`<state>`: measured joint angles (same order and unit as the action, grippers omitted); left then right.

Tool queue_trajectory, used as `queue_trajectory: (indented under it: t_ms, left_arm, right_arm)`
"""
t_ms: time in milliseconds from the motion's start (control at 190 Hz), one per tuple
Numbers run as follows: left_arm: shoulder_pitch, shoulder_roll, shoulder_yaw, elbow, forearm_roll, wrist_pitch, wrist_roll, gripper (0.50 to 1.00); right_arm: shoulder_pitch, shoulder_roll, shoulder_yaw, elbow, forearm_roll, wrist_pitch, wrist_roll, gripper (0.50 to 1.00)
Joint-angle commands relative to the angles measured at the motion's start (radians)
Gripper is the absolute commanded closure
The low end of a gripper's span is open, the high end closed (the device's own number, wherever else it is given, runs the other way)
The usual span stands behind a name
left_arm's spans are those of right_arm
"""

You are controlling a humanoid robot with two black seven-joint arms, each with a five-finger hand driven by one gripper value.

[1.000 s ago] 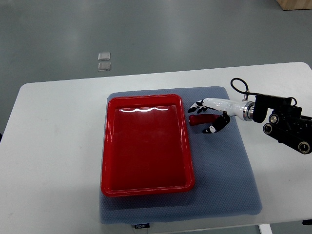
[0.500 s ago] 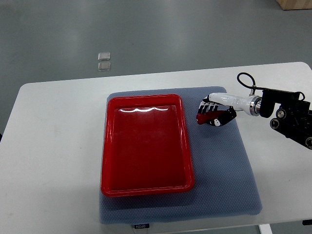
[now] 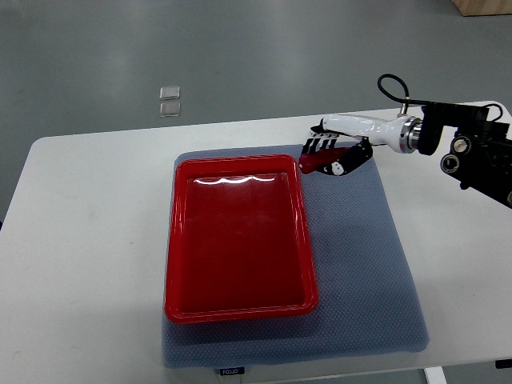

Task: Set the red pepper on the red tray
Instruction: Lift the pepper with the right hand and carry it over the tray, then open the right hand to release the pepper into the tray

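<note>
the right hand reaches in from the right edge of the view, its fingers curled and clamped around the red pepper. the pepper is held in the hand just beside the far right corner of the red tray, its tip close to the tray's rim but not over the inside. whether it touches the mat below cannot be told. the white forearm and black wrist parts stretch back toward the table's far right corner.

the red tray is a shallow rectangle with a raised rim, lying with its long side running away from the robot. nothing lies in it; only a glare streak shows near its far edge.

the tray sits on the left part of a grey mat, which leaves a wide bare strip to the tray's right. the mat rests on a white table, with broad open surface on the left side. beyond the table's far edge is grey floor.
</note>
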<state>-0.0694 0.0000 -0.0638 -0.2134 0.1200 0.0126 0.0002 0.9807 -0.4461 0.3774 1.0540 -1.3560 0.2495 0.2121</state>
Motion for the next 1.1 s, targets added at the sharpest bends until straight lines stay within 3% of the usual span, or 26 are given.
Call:
queue_trajectory:
  t_ms: [0, 63, 268, 679, 684, 689, 695, 726, 779, 842, 926, 1063, 1095]
  left_arm:
    - [-0.001, 0.000, -0.001, 0.000, 0.000, 0.000, 0.000, 0.500]
    - [0.000, 0.000, -0.001, 0.003, 0.000, 0.000, 0.000, 0.500]
    - [0.000, 0.000, -0.001, 0.005, 0.000, 0.000, 0.000, 0.500]
    - [0.000, 0.000, -0.001, 0.009, 0.000, 0.000, 0.000, 0.500]
    - [0.000, 0.000, -0.001, 0.009, 0.000, 0.000, 0.000, 0.500]
    - [0.000, 0.000, -0.001, 0.009, 0.000, 0.000, 0.000, 0.500]
    - [0.000, 0.000, -0.001, 0.009, 0.000, 0.000, 0.000, 0.500]
    - [0.000, 0.000, -0.001, 0.009, 0.000, 0.000, 0.000, 0.500]
    - [-0.001, 0.000, -0.001, 0.009, 0.000, 0.000, 0.000, 0.500]
    - [0.000, 0.000, -0.001, 0.009, 0.000, 0.000, 0.000, 0.500]
    - [0.000, 0.000, -0.001, 0.011, 0.000, 0.000, 0.000, 0.500]
    - [0.000, 0.000, -0.001, 0.011, 0.000, 0.000, 0.000, 0.500]
    - [0.000, 0.000, -0.001, 0.009, 0.000, 0.000, 0.000, 0.500]
  right_arm:
    - [0.012, 0.078, -0.008, -0.020, 0.000, -0.007, -0.005, 1.000]
    - [0.036, 0.196, -0.026, -0.084, -0.003, -0.010, -0.005, 1.000]
    - [0.041, 0.343, -0.103, -0.184, -0.014, -0.032, -0.005, 1.000]
    - [0.006, 0.399, -0.150, -0.226, -0.017, -0.056, 0.006, 0.989]
    - [0.000, 0.399, -0.149, -0.226, -0.017, -0.056, 0.015, 0.854]
    - [-0.001, 0.399, -0.149, -0.226, -0.017, -0.056, 0.015, 0.852]
    - [-0.001, 0.399, -0.149, -0.226, -0.015, -0.056, 0.018, 0.820]
    - [-0.004, 0.399, -0.147, -0.226, -0.015, -0.056, 0.029, 0.752]
    - [-0.004, 0.399, -0.146, -0.226, -0.015, -0.056, 0.036, 0.693]
    - [-0.005, 0.399, -0.137, -0.226, -0.014, -0.056, 0.038, 0.634]
    - [-0.005, 0.391, -0.130, -0.226, -0.005, -0.056, 0.038, 0.599]
    - [-0.005, 0.377, -0.092, -0.224, 0.003, -0.056, 0.041, 0.597]
    - [-0.010, 0.362, 0.015, -0.223, 0.024, -0.044, 0.041, 0.597]
